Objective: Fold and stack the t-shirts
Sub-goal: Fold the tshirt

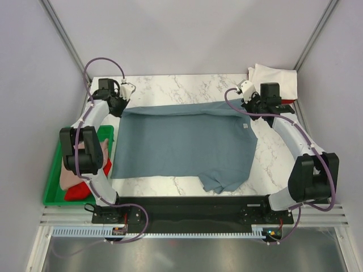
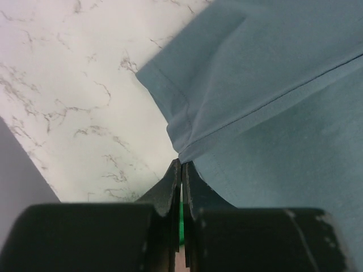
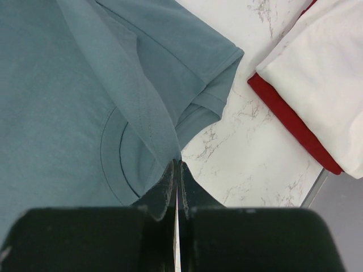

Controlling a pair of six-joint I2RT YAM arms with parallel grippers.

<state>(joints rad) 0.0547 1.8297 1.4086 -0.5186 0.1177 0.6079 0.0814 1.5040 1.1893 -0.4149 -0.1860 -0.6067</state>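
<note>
The slate blue-grey t-shirt (image 1: 181,144) lies spread across the middle of the marble table, its far edge stretched between both grippers. A small white neck label (image 1: 245,126) shows near its right side. My left gripper (image 1: 123,109) is shut on the shirt's far left corner; in the left wrist view the jaws (image 2: 181,162) pinch the hem (image 2: 187,127). My right gripper (image 1: 248,110) is shut on the far right corner, and the right wrist view shows its tips (image 3: 177,162) pinching a fold of the shirt (image 3: 153,127). A folded white shirt (image 1: 276,82) lies on a red one (image 3: 289,116) at the back right.
A green tray (image 1: 52,195) at the left table edge holds a pale pink shirt (image 1: 71,175) and a red shirt (image 1: 79,192). Grey walls close in the back and sides. The arm bases stand on a black rail (image 1: 193,207) at the near edge.
</note>
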